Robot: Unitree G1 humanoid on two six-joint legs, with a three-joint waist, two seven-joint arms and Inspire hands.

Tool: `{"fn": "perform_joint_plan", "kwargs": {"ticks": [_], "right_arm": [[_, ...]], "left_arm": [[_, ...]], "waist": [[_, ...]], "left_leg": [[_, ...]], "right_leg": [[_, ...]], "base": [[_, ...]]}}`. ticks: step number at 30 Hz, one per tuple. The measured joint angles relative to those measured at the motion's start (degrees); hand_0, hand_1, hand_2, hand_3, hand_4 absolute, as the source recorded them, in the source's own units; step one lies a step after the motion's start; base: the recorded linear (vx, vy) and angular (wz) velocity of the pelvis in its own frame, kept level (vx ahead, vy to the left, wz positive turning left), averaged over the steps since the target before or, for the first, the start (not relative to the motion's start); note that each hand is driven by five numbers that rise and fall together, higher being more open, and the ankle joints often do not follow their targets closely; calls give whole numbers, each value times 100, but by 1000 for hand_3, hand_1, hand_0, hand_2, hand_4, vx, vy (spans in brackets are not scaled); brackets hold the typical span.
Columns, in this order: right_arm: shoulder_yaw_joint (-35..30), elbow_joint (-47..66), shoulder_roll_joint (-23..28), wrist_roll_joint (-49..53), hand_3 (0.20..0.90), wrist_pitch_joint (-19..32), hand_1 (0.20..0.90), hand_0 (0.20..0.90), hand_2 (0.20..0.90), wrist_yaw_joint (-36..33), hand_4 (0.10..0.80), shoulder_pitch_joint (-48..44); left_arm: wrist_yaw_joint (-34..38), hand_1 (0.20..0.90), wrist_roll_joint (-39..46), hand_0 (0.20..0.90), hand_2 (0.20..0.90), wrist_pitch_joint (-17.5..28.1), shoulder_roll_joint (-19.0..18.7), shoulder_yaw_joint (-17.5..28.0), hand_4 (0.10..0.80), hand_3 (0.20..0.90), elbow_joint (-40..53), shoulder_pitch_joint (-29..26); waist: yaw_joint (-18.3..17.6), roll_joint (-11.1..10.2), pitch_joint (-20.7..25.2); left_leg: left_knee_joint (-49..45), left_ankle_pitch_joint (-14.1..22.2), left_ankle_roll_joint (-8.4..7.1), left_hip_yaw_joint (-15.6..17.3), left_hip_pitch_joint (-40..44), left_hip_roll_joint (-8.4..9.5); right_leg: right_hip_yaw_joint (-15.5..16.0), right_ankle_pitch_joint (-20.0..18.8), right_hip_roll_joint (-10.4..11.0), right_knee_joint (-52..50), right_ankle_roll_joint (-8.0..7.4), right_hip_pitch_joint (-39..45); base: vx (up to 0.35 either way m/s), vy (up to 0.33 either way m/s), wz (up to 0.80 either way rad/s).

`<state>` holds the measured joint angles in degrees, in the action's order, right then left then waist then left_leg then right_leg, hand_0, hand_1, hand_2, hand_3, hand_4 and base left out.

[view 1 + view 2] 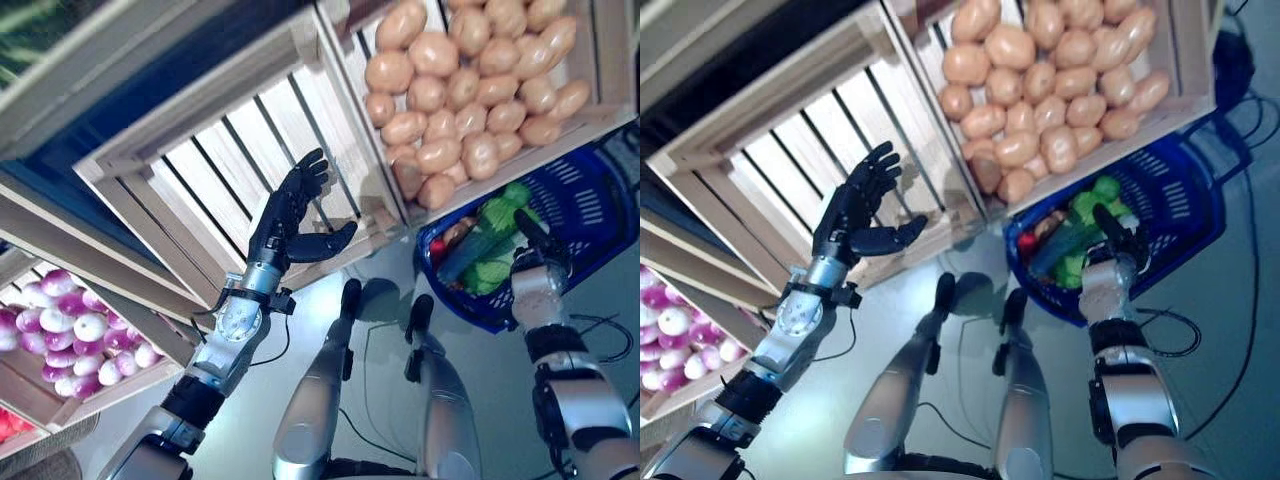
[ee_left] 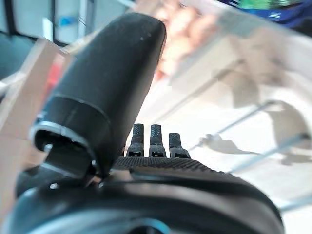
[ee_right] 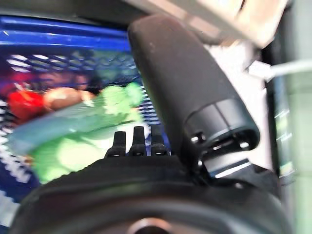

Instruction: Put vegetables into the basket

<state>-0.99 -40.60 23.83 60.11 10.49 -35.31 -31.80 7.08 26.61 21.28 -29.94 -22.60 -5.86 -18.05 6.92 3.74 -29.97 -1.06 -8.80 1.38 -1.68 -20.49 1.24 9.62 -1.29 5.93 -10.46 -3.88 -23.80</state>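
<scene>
- Left eye view: the left hand [image 1: 292, 215] hovers at centre with fingers spread and empty, over the bare slatted wooden crate [image 1: 200, 160] — likely between picks. At lower right the blue plastic mesh basket [image 1: 590, 215] already carries green vegetables [image 1: 495, 240]; the right hand [image 1: 535, 250] is at its rim, but it grips nothing.
- Right eye view: the crate of tan potatoes [image 1: 1040, 80] overhangs the basket's top edge — a possible obstruction. Purple-white onions [image 1: 675, 325] lie at far left.
- Left wrist view: straight fingers, nothing held.
- Right wrist view: fingers point over the greens; they hold nothing.

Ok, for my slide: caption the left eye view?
Open left hand over an empty crate; right hand at the blue basket of vegetables.
</scene>
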Motion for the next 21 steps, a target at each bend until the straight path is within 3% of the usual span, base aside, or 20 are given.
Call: {"fn": "perform_joint_plan", "kwargs": {"ticks": [6,11,16,21], "right_arm": [[275,1178,-311,-1668,900,-23,900,900,900,283,800,1454],[505,1149,-812,-1972,900,-43,900,900,900,860,800,2295],[1060,965,-885,-3010,900,-355,900,900,900,1394,800,2910],[1713,405,-562,-4495,900,-778,900,900,900,2714,800,3149]], "left_arm": [[-876,900,-292,900,900,-328,-209,280,800,900,327,626],[-1484,900,-721,900,900,-556,-273,129,800,900,30,914],[-1990,900,-1012,900,900,-776,-176,-180,800,900,-697,1142],[-2921,900,-1234,900,900,-847,-5,-607,800,900,-1500,1349]], "waist": [[-226,-257,132],[-438,-561,545],[-635,-492,1194],[-776,-355,1805]], "left_leg": [[505,54,55,203,985,-47],[606,160,27,293,1332,-77],[613,323,6,396,1607,-112],[615,431,6,530,1831,-137]], "right_leg": [[-126,-136,-99,748,-89,1017],[-150,-267,-165,1291,-83,1537],[-182,-305,-204,1550,-73,1888],[-309,-274,-227,1554,-66,2054]], "base": [[165,101,-16],[167,56,-10],[154,67,-10],[129,39,-16]]}}
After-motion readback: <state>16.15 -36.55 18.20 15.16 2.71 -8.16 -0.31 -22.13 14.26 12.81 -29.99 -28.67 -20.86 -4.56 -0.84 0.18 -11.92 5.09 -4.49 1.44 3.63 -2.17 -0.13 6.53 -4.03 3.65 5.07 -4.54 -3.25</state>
